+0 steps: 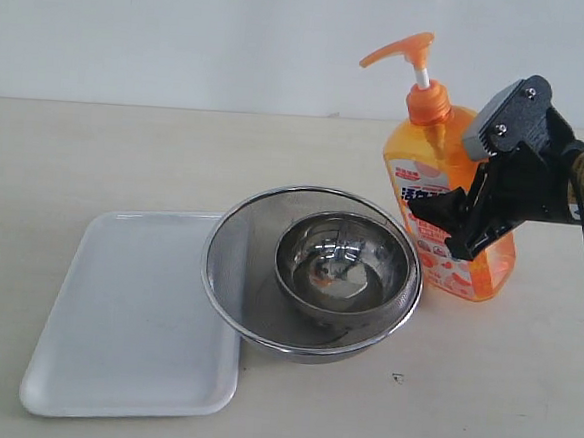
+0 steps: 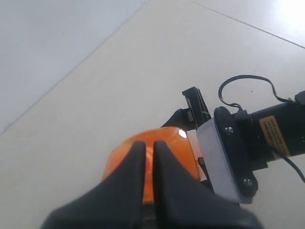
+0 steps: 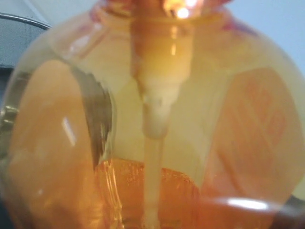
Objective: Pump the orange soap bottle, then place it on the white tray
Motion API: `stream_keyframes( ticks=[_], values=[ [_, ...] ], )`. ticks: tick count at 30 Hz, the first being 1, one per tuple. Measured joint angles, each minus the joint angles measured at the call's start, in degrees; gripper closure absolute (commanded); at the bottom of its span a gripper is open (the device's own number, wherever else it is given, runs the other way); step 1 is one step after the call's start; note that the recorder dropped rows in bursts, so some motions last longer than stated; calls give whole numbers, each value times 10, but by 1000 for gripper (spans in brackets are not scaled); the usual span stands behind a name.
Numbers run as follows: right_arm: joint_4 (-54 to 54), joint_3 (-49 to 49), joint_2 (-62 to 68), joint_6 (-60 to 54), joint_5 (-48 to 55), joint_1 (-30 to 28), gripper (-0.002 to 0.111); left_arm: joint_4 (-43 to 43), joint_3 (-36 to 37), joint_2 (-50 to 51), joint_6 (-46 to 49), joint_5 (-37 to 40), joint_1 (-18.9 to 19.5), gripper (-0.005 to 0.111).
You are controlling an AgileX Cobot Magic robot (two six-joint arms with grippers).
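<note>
While the pump head (image 1: 402,48) stands fully raised on its white stem, the pumping step looks to be the one in hand and not yet carried out. The orange soap bottle (image 1: 429,153) stands upright on the counter (image 1: 96,155), at about two o'clock from the round mesh strainer (image 1: 230,275) and just beside its rim, its spout reaching toward eight o'clock. The right gripper (image 1: 459,219) comes in from three o'clock and is closed around the bottle's body at label height, one dark finger lying across the front of the label. The left gripper (image 2: 148,145) hangs directly over the pump head, its two fingers drawn together to a thin slit with nothing held between them. In the exterior view only a dark tip, likely this gripper, shows at the twelve o'clock edge, apart from the pump. The white tray (image 1: 115,307) lies at about eight o'clock from the strainer and well apart from the bottle, with the strainer and the steel bowl (image 1: 300,242) nested in it between the two. The next move probably calls for the left gripper to descend straight onto the top of the pump head while the right one braces the bottle against tipping. The head is small, so an off-centre press could slip off. The bottle would then need lifting clear of the strainer's rim, carrying toward eight o'clock, and setting upright on the tray.
</note>
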Motion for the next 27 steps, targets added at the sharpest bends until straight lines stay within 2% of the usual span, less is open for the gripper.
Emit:
stream_keyframes(
  ticks=[27],
  values=[
    [-4,39,-39,39,34,0,108,13,0,-15,5,6,0,102]
  ],
)
